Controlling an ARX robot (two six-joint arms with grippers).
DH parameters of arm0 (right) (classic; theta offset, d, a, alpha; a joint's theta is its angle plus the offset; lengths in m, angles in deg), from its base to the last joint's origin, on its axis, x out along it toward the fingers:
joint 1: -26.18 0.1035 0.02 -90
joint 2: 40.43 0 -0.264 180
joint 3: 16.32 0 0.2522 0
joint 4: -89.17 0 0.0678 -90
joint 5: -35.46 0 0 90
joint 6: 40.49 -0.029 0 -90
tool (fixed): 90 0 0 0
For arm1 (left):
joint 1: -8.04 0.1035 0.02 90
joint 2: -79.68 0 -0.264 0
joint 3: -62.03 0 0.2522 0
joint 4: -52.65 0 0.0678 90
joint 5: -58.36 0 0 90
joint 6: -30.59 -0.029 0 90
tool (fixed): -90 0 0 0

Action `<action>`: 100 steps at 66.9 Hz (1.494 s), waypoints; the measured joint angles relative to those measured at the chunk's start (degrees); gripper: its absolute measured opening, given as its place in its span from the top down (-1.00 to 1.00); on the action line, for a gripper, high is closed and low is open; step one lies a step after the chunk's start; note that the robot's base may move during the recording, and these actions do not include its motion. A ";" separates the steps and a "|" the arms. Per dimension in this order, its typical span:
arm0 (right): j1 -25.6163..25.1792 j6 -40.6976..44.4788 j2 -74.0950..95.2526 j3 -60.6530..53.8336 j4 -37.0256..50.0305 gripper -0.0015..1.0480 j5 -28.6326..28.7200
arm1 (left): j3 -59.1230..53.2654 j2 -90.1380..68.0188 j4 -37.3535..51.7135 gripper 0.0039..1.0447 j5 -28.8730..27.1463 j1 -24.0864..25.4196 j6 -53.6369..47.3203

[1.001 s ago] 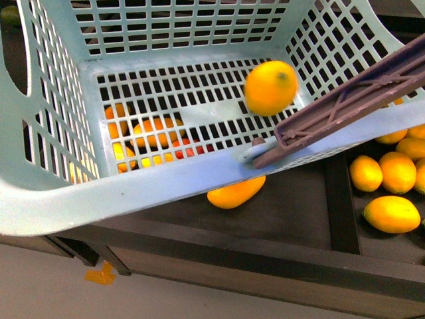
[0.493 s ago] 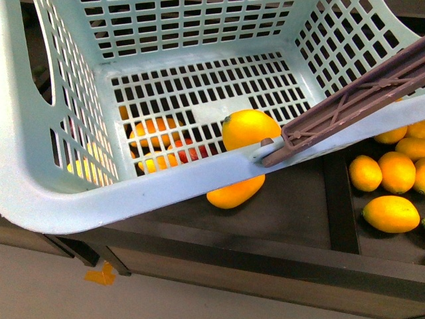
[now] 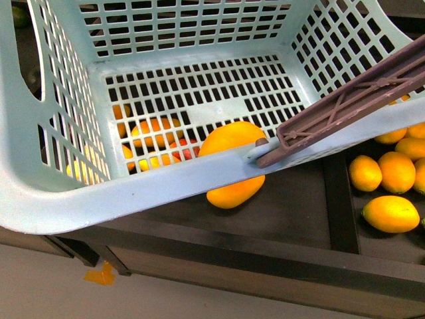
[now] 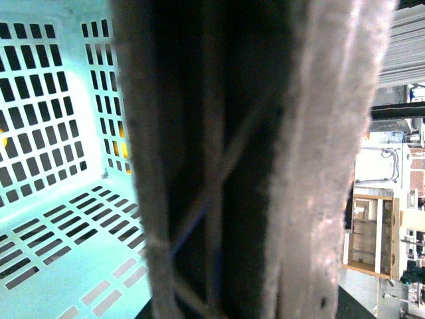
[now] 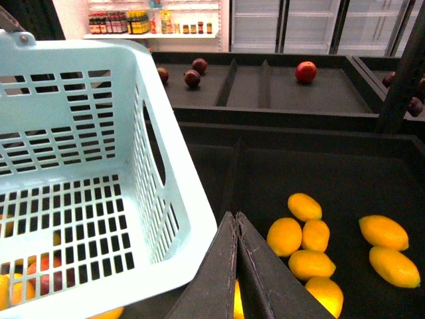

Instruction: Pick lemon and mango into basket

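The light blue-green basket point(image 3: 133, 189) hangs tilted over the dark fruit shelf point(image 3: 292, 206), filling most of the front view. One mango point(image 3: 229, 138), yellow-orange and elongated, lies on the basket's slotted floor against its near wall, close to where the brown handle point(image 3: 345, 103) pivots at about the middle of the near rim. A second mango point(image 3: 236, 193) lies on the shelf just under that near rim, its upper part hidden by the rim. Several lemons point(image 3: 392, 214) lie in the shelf compartment to the right, beyond a divider and apart from the basket. Orange and red fruit show through the floor slots, on the shelf below. The right gripper point(image 5: 234, 222) hovers beside the basket's outer wall, above the lemons, its two dark fingers point(image 5: 212, 279) pressed together at the tips with nothing between them. In the left wrist view the blurred handle fills the middle, so I cannot tell how the left gripper stands.
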 joint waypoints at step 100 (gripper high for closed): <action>-0.02 0.00 -0.66 -0.35 -0.22 -0.83 0.22 | -0.02 0.04 0.02 0.72 -1.75 1.18 -1.09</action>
